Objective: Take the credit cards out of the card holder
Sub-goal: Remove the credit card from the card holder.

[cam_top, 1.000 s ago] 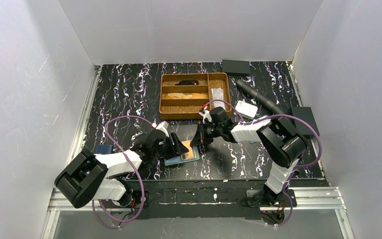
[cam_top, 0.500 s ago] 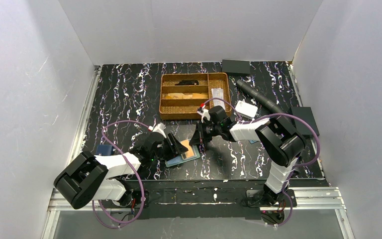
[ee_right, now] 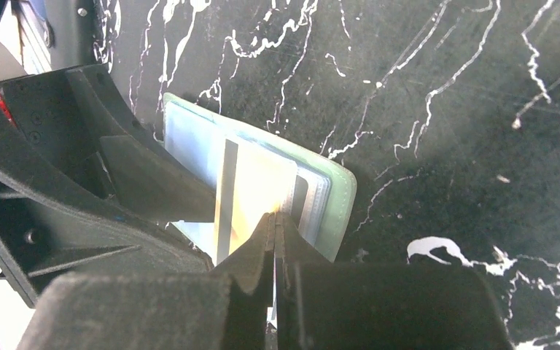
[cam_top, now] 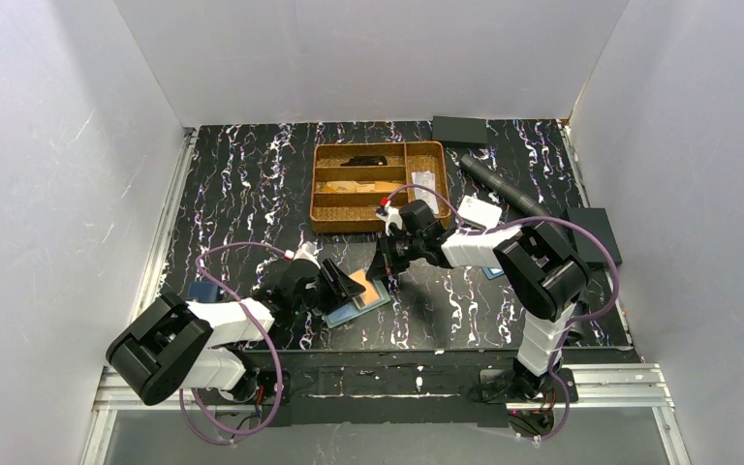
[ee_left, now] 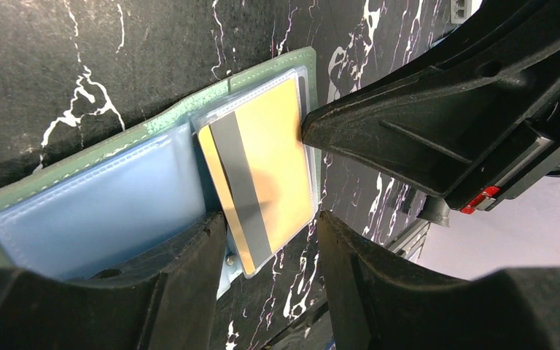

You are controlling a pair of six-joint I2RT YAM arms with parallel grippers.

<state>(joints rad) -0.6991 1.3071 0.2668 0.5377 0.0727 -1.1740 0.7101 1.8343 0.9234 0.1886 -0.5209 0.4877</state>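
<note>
The teal-green card holder (cam_top: 342, 314) lies open and flat on the black marbled table between the two arms. An orange-gold credit card (ee_left: 266, 168) with a grey stripe sticks partway out of its right clear pocket. My left gripper (ee_left: 270, 244) is open. Its left finger rests on the pale blue pocket, and the card's near end lies between the fingers. My right gripper (ee_right: 277, 216) is shut, its joined tips touching the card's (ee_right: 259, 182) far edge over the holder (ee_right: 339, 211). No dark blue card can be made out.
A wooden tray (cam_top: 381, 145) with several compartments stands behind the grippers. A white box (cam_top: 480, 212) and a black tube (cam_top: 504, 189) lie at the back right. A blue holder (cam_top: 203, 290) sits by the left arm, and black boxes (cam_top: 459, 129) lie at the far and right edges.
My right gripper's jaws have closed the last bit and its tip has moved slightly left onto the card's edge. The left gripper and the holder have shifted slightly.
</note>
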